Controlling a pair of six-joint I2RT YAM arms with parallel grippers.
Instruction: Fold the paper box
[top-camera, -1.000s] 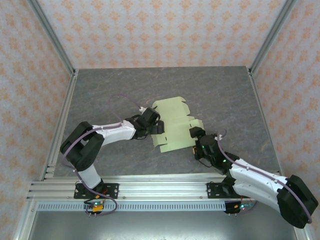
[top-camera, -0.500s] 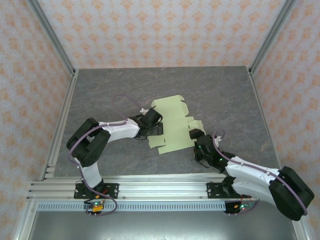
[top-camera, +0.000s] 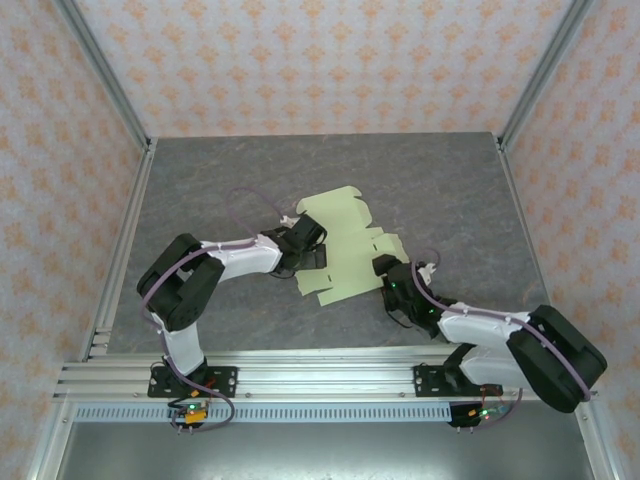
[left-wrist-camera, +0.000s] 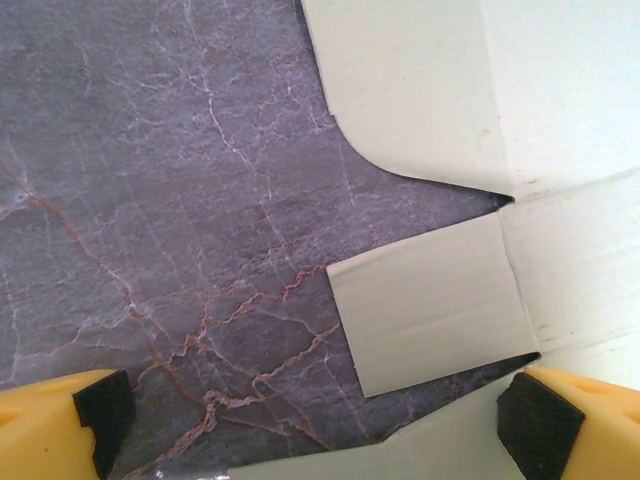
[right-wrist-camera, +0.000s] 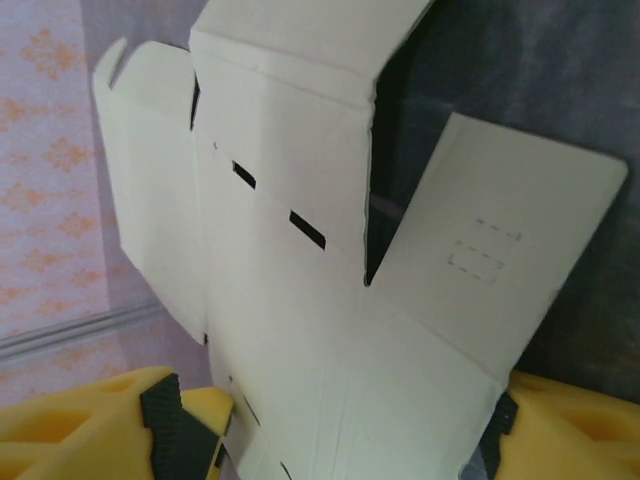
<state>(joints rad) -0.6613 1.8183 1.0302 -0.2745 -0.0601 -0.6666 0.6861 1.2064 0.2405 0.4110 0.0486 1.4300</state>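
The left gripper (top-camera: 313, 256) lies low over the grey veined table (top-camera: 220, 180), its fingers spread wide and clasping nothing. In the left wrist view the left gripper (left-wrist-camera: 320, 440) shows one yellow fingertip (left-wrist-camera: 60, 420) over bare stone, while the other sits at the edge of the paper box (left-wrist-camera: 430, 310). This is a flat pale yellow-green die-cut sheet. A square flap and a curved flap of it lie ahead of that finger, with dark table in the notches between them.

In the overhead view the paper box (top-camera: 345, 250) lies unfolded between the two grippers, reaching away from both.

The right gripper (top-camera: 386, 268) meets the sheet's near right corner. In the right wrist view the right gripper (right-wrist-camera: 330, 440) has its fingers wide apart with the card (right-wrist-camera: 300, 300) spanning the gap. I cannot tell whether the pads press it. Slots and dashed creases mark the panels ahead, and patterned wallpaper (right-wrist-camera: 50, 150) rises to the left.
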